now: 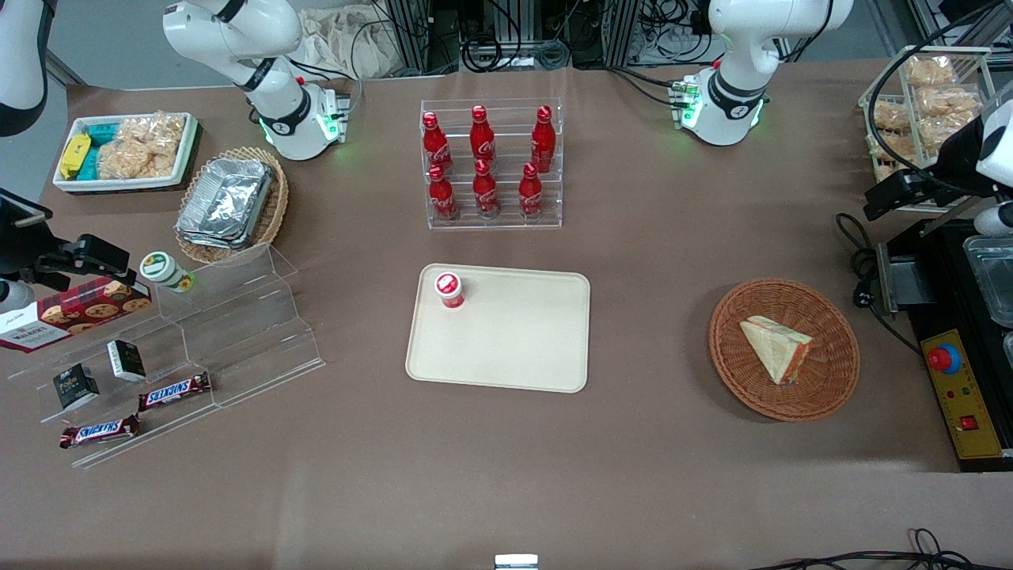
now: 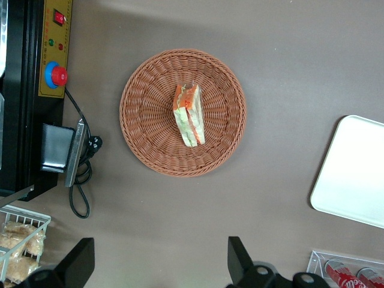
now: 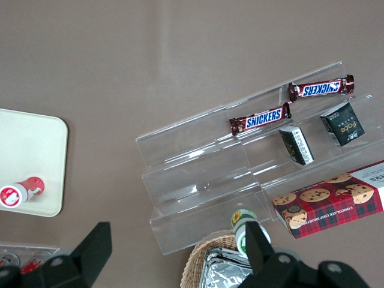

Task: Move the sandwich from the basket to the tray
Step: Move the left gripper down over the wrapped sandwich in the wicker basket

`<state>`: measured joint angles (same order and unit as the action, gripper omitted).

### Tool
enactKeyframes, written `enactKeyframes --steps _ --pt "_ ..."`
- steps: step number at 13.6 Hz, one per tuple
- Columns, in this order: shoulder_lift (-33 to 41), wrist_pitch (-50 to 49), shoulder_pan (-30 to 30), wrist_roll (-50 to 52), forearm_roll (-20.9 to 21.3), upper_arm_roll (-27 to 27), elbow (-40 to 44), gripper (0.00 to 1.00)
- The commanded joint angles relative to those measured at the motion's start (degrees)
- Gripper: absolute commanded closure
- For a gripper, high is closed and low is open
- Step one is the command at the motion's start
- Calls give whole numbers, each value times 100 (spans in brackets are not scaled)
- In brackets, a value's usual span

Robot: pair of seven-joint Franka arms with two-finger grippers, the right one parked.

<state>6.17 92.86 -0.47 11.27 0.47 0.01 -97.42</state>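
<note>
Sandwich (image 1: 778,349) lies alone in the round reddish-brown basket (image 1: 831,388) on the brown worktop (image 1: 649,253), toward the working arm's end, nothing on top of it or crowding it. Claw (image 2: 161,258) hangs high above the worktop near the basket, fingers spread wide, holding nothing, well apart from the sandwich. Tray (image 1: 514,348) sits mid-worktop, well apart from the basket, with one small red-capped cup (image 1: 449,289) in a corner. Clear rack (image 1: 492,218) farther from the front camera than the tray holds six red cola bottles (image 1: 484,190). Toward the parked arm's end: clear stepped stand (image 1: 237,332) with two Snickers bars (image 1: 174,391), two small dark boxes (image 1: 127,360), one cookie box (image 1: 75,313); paler wicker basket (image 1: 273,210) with foil containers (image 1: 225,202)
</note>
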Motion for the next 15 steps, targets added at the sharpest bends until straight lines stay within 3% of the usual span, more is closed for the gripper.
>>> enactKeyframes --steps 1,10,15 --pt "68 22 -59 -38 189 34 -13 0" --pt "7 57 -15 -29 94 157 4 0" --pt "-554 390 388 -73 85 148 -31 0"
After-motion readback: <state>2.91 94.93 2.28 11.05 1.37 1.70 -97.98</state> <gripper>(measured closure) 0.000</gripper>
